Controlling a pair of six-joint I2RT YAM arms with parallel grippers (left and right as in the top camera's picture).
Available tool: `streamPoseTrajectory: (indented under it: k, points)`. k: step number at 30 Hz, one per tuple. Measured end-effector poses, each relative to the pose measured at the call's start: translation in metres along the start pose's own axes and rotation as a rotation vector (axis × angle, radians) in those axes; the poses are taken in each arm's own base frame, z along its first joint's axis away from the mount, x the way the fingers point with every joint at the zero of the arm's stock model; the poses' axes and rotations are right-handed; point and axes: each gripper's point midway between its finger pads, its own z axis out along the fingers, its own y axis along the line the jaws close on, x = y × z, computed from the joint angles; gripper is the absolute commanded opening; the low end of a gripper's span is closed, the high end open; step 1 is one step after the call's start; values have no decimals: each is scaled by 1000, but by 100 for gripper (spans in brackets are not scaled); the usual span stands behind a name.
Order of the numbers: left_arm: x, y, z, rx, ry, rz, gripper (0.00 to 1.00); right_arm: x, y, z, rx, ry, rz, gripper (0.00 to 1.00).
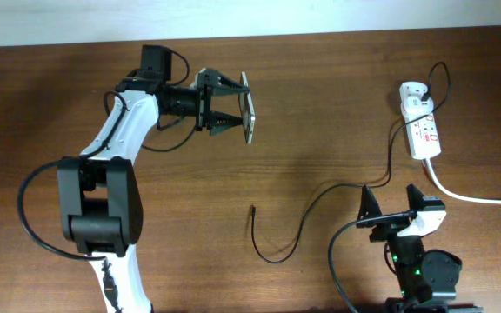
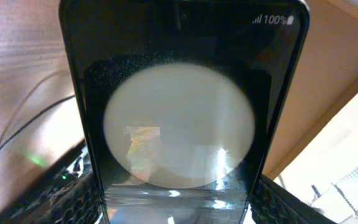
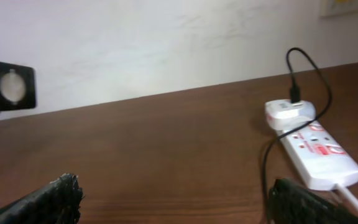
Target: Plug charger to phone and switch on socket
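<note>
My left gripper [image 1: 240,107] is shut on the black glossy phone [image 1: 250,106], held on edge above the table at the far middle. The phone fills the left wrist view [image 2: 179,99], its screen showing a big round glare and "100%" at the top. It also shows small at the left of the right wrist view [image 3: 14,86]. The charger's thin black cable [image 1: 316,204] runs from the white adapter [image 1: 412,91] in the socket [image 1: 424,130] to its plug tip [image 1: 252,209] lying on the table. My right gripper [image 1: 381,211] is open and empty at the near right.
The socket's thick white cord [image 1: 477,198] runs off the right edge. In the right wrist view the socket [image 3: 316,149] lies ahead to the right, with a pale wall behind the table's far edge.
</note>
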Motion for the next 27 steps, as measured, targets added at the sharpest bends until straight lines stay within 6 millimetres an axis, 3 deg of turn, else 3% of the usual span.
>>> streamPoseTrajectory:
  k: [3,4,5,9,10,11,14,17,21,24,27]
  points:
    - [-4,3,0,-18,-23,1,0,-16,9,-5,-16,42,14,99]
    - [-8,5,0,-31,-42,6,0,-36,15,-7,-30,47,15,99]
    - [-10,4,0,-33,-50,23,0,-41,19,-5,-43,75,20,99]
    - [-25,5,-1,-57,-115,11,0,-81,47,27,-161,206,55,99]
    - [-28,6,-2,-64,-130,-2,0,-82,52,36,-186,245,67,99]
    - [-32,8,-2,-76,-153,-25,0,-83,56,48,-215,290,82,99]
    - [-41,11,-4,-95,-206,-63,0,-60,68,86,-307,464,158,99]
    - [-44,11,-5,-99,-221,-83,0,-45,100,105,-421,504,144,99]
    - [-46,15,7,-127,-245,-113,0,-33,134,108,-518,527,116,99]
    - [-42,10,29,-135,-232,-85,0,-11,141,111,-532,591,123,99]
    - [-37,6,47,-133,-214,-74,0,-15,150,115,-554,565,135,99]
